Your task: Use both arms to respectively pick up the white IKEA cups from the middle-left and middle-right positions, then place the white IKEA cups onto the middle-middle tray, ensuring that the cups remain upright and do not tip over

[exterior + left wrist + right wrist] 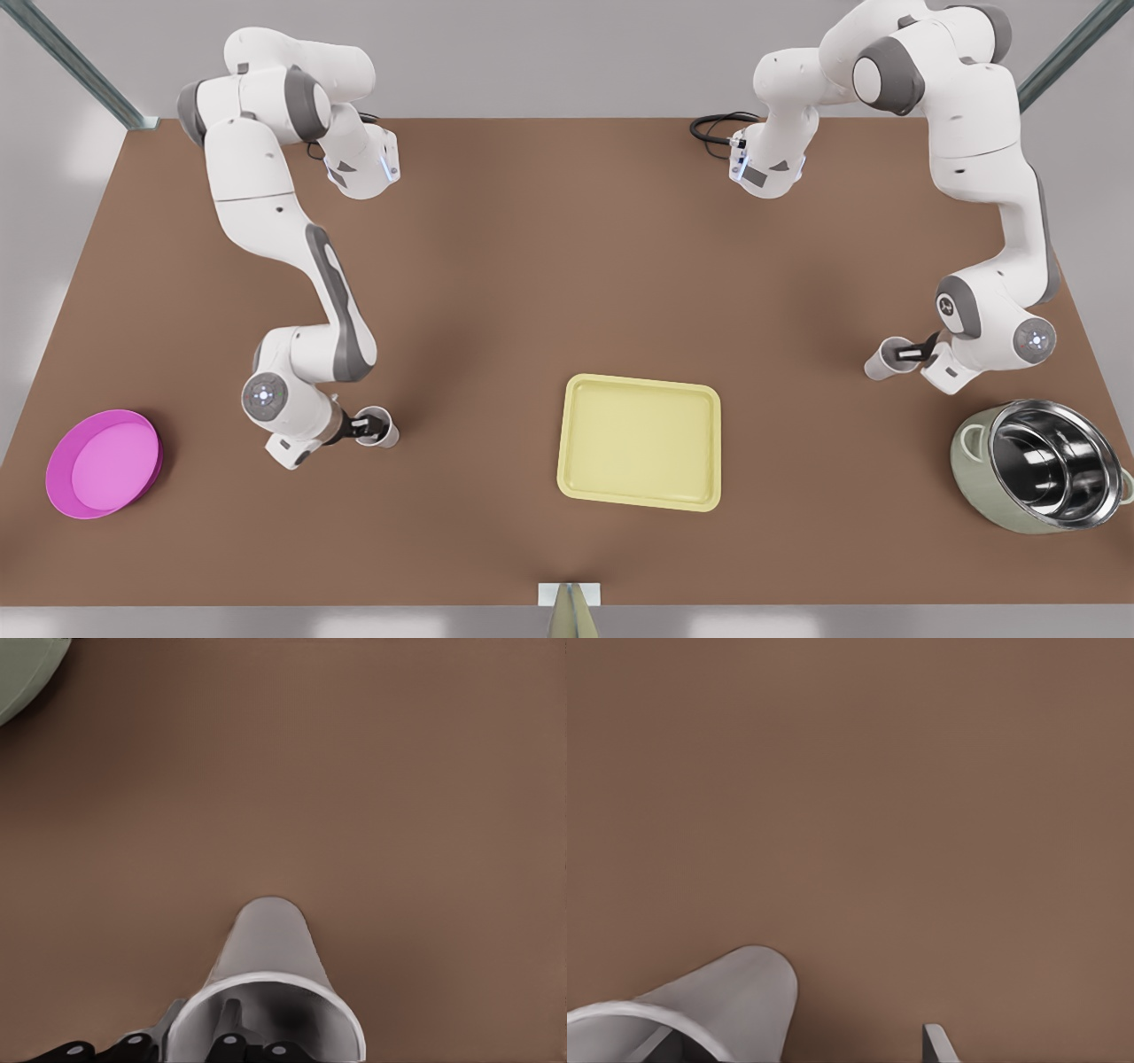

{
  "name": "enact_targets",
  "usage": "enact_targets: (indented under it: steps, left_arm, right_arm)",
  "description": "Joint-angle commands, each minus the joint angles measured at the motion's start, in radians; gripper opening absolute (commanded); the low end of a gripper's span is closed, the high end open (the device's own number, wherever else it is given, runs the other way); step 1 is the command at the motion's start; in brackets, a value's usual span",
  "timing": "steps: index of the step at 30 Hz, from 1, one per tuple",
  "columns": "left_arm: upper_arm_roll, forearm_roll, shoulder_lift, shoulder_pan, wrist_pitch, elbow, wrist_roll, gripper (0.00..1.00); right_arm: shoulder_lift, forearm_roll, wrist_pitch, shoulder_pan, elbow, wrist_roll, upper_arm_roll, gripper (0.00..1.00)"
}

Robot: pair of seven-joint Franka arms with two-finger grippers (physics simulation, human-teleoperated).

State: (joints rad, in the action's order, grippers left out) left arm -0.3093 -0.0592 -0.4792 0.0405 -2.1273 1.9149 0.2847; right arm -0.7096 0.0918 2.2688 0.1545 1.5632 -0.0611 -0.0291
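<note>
Listing one pale yellow tray point(640, 381), which is set flat near the middle of the brown table point(532, 266), towards its near edge, with nothing on it.

First white cup point(886, 361): it is found at the front view's right, well apart from the tray, mouth up. In the left wrist view this cup point(266, 948) is seen from above its rim, with its base towards the table.

Left gripper point(912, 353): it is placed at the rim of the first white cup. It is clenched on the cup's wall, with one finger point(232, 1032) seen inside the mouth and the other against the outside.

Second white cup point(379, 429): it is found at the front view's left, well apart from the tray, mouth up. In the right wrist view its side point(735, 997) is shown against bare table.

Right gripper point(359, 430): it is placed at the rim of the second white cup. It is held spread, not clamped: one finger point(935, 1043) is seen apart from the cup's outer wall, and the other is seen inside the mouth.

Grey-green pot point(1036, 465), steel-lined: it is standing upright near the front view's right edge, near the left arm. Its edge point(22, 673) is caught in the left wrist view.

Round magenta dish point(104, 462): it is set near the front view's left edge.
</note>
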Motion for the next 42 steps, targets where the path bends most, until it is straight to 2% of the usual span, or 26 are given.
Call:
enact_targets:
  steps: [1,2,4,5,6,7,8,9,10,11,12,15,16,20,26,27,28,29,30,38,40,42]
  left_arm:
    - [0.010,-0.060,0.001,-0.001,-0.006,0.000,0.140,0.21]
    - [0.015,-0.060,0.001,-0.001,-0.006,-0.002,0.140,0.21]
    - [0.062,-0.062,0.010,-0.005,0.021,-0.037,0.137,0.21]
    - [0.065,-0.059,0.059,-0.031,0.067,-0.062,0.120,0.21]
    - [0.065,-0.050,0.117,-0.085,0.087,-0.062,0.085,0.21]
    - [0.068,-0.047,0.160,-0.132,0.092,-0.079,0.019,0.21]
    - [0.137,-0.051,0.123,-0.143,0.159,-0.184,-0.084,0.21]
    - [0.239,-0.050,-0.002,-0.142,0.299,-0.411,-0.286,0.21]
    - [0.326,-0.048,-0.096,-0.151,0.349,-0.552,-0.470,0.21]
    - [0.409,-0.048,-0.166,-0.177,0.348,-0.637,-0.678,0.21]
    - [0.418,-0.048,-0.203,-0.240,0.343,-0.674,-0.798,0.21]
    - [0.418,-0.047,-0.289,-0.352,0.237,-0.723,-0.935,0.21]
    - [0.417,-0.047,-0.335,-0.353,0.277,-0.801,-0.937,0.21]
    - [0.411,-0.011,-0.364,-0.340,0.377,-0.803,-0.927,0.21]
    - [0.415,-0.028,-0.424,-0.315,0.356,-0.801,-0.929,0.21]
    - [0.420,-0.036,-0.430,-0.312,0.336,-0.803,-0.927,0.27]
    - [0.427,-0.042,-0.437,-0.306,0.319,-0.801,-0.926,0.48]
    - [0.432,-0.042,-0.438,-0.303,0.313,-0.801,-0.926,0.93]
    - [0.432,-0.042,-0.438,-0.300,0.313,-0.801,-0.926,1.00]
    - [0.434,-0.033,-0.386,-0.244,0.438,-0.814,-0.926,1.00]
    - [0.432,-0.033,-0.309,-0.218,0.506,-0.812,-0.924,1.00]
    - [0.431,0.068,-0.205,-0.192,0.629,-0.812,-0.673,1.00]
  right_arm:
    - [-0.004,0.000,0.018,-0.001,-0.005,0.015,0.000,1.00]
    - [-0.005,-0.001,0.018,-0.003,-0.006,0.006,0.000,0.98]
    - [-0.005,-0.001,0.018,-0.003,-0.006,-0.023,0.000,0.56]
    - [-0.005,-0.003,0.018,-0.003,-0.008,-0.034,0.000,0.47]
    - [-0.004,-0.009,0.018,-0.001,-0.009,-0.039,0.000,0.46]
    - [-0.004,-0.010,0.018,0.005,-0.009,-0.039,0.000,0.35]
    - [-0.004,-0.010,0.018,0.008,-0.009,-0.039,0.000,0.22]
    - [-0.004,-0.012,0.018,0.011,-0.012,-0.036,0.000,0.21]
    - [-0.001,-0.012,0.015,0.017,-0.014,-0.039,0.000,0.21]
    - [0.004,-0.012,0.009,0.019,-0.014,-0.039,0.000,0.21]
    - [0.005,-0.012,0.009,0.022,-0.015,-0.036,0.000,0.21]
    - [0.024,-0.004,-0.080,0.025,-0.055,-0.034,0.011,0.21]
    - [0.038,0.002,-0.095,0.026,-0.069,-0.022,0.041,0.21]
    - [0.033,0.034,-0.081,0.056,-0.088,0.217,0.163,0.21]
    - [-0.045,0.032,0.023,0.275,-0.189,0.550,0.161,0.21]
    - [-0.062,0.034,0.046,0.296,-0.206,0.592,0.161,0.21]
    - [-0.064,0.034,0.083,0.323,-0.206,0.638,0.161,0.21]
    - [-0.074,0.034,0.120,0.341,-0.209,0.698,0.161,0.21]
    - [-0.094,0.034,0.164,0.361,-0.222,0.751,0.161,0.21]
    - [-0.202,0.032,0.218,0.415,-0.330,0.831,0.161,0.21]
    - [-0.231,0.032,0.227,0.433,-0.357,0.839,0.160,0.21]
    - [-0.278,0.031,0.258,0.454,-0.402,0.865,0.153,0.21]
